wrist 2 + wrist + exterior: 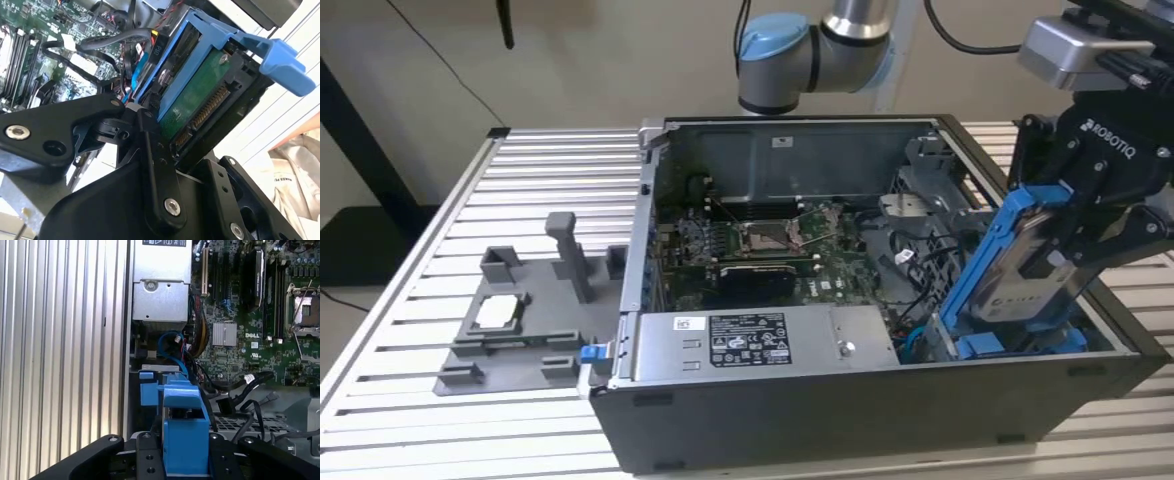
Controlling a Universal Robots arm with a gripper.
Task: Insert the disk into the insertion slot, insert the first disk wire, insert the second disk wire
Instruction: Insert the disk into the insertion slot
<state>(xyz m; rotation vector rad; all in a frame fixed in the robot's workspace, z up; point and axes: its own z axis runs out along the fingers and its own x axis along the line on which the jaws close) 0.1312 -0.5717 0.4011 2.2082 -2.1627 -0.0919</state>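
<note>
The pincer (pixel 1051 262) is clamped on the disk (pixel 1010 285), with one finger on each broad face. The disk hangs steeply tilted over the end of the open case (pixel 854 420) nearest the exterior view's right. The case stands on the slatted counter (pixel 400 400), filling its middle and reaching toward the edge on the exterior view's right.

The disk sits in its blue carrier (pixel 987 250). Its upper end leans toward the exterior view's right, and its lower end points down into the case. That lower end meets the blue clips of the slot (pixel 994 347), in the case's near corner on the exterior view's right. How far it has entered cannot be told.

In the second wrist view the disk's green underside (pixel 200 100) and its connector row face the camera. A black finger (pixel 152 150) presses against its edge, and the carrier's blue tab (pixel 282 65) sticks out past the end.

In the first wrist view the carrier (pixel 184 432) stands edge-on between the fingers, with a blue clip (pixel 147 387) of the slot just beyond it.

The silver power supply (pixel 747 345) lies along the case's near wall, beside the slot. Behind it is the green board (pixel 761 245). Loose black cables (pixel 245 382) lie over the board close to the slot.

A grey fixture (pixel 520 330) rests on the counter near its edge on the exterior view's left, well apart from the pincer.
</note>
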